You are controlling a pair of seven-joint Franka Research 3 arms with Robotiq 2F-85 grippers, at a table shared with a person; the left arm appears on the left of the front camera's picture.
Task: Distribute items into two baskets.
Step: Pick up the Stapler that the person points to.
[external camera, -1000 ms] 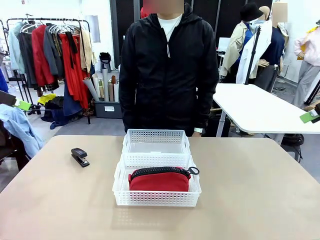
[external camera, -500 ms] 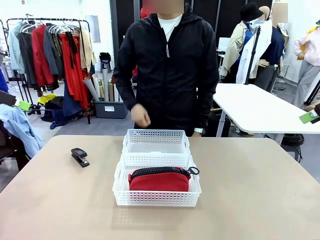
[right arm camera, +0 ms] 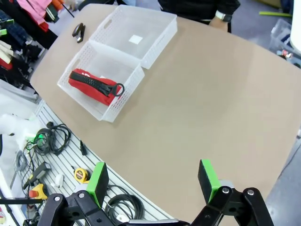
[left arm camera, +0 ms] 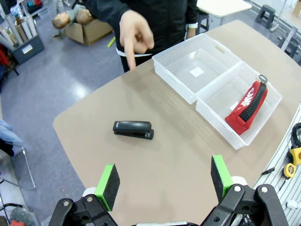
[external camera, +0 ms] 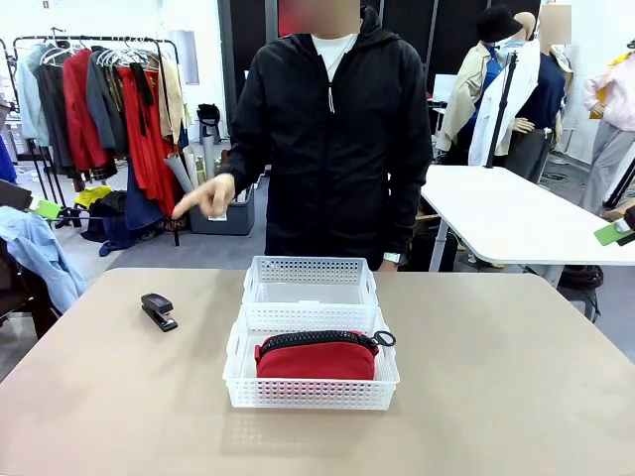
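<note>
Front view: the red pouch lies in the near basket, which touches the far basket at mid-table. The black stapler sits alone toward the table's left edge, with bare tabletop all around it. A person's hand points from above the far-left edge. The left gripper and right gripper hover with jaws wide apart, holding nothing.

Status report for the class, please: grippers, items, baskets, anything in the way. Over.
Left gripper open, right gripper open, both above table. Red pouch in near basket; stapler loose on table. Person's hand pointing near stapler.
</note>
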